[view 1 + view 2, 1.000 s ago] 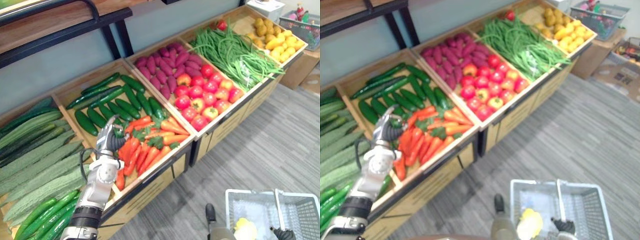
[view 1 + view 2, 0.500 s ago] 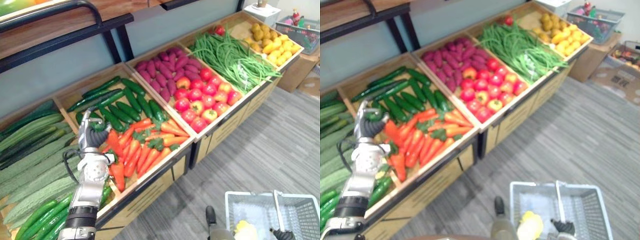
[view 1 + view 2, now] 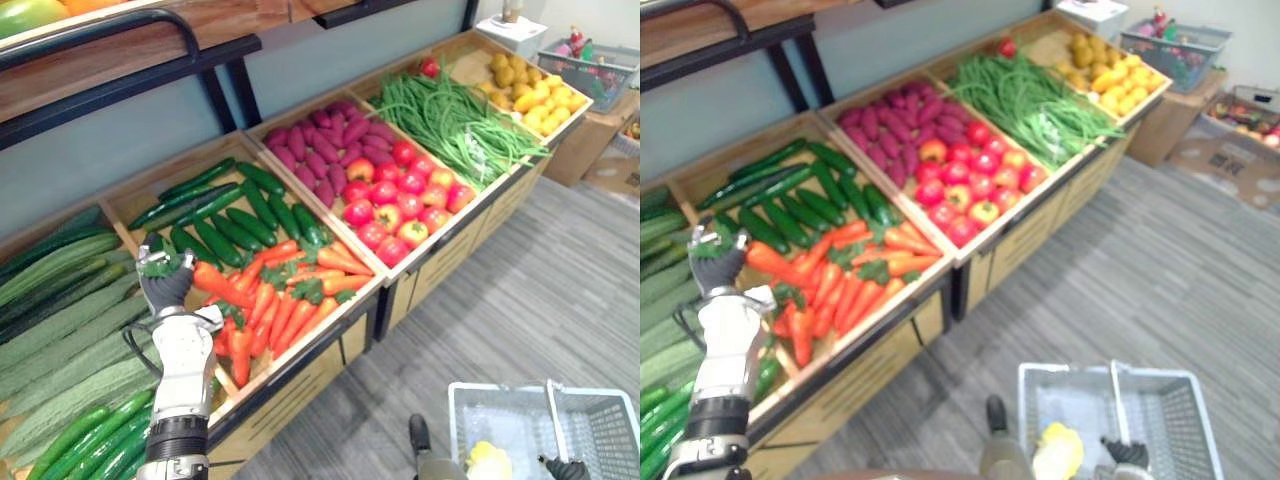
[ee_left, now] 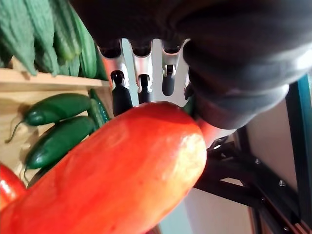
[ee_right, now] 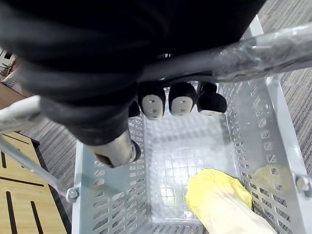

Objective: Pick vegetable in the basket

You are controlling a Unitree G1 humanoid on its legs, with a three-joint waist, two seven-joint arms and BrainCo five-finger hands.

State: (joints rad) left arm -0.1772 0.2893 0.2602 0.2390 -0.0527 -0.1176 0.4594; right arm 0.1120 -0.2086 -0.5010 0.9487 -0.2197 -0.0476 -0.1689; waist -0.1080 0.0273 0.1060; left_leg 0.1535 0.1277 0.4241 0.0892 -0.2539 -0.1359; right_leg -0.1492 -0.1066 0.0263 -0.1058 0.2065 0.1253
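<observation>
- Gripping a carrot (image 3: 218, 284) in the eye views, the left robot hand (image 3: 163, 287) hangs over the crate's (image 3: 140, 190) left edge, well apart from the basket (image 3: 500, 384); a long carry could shake it loose.
- Left wrist view: fingers (image 4: 140, 92) curl round the carrot's thick end alone, so it may pivot out.
- Right wrist view: right robot hand (image 5: 97, 97) clamps the basket handle (image 5: 273, 46); a yellow vegetable (image 5: 219, 200) lies inside.
</observation>
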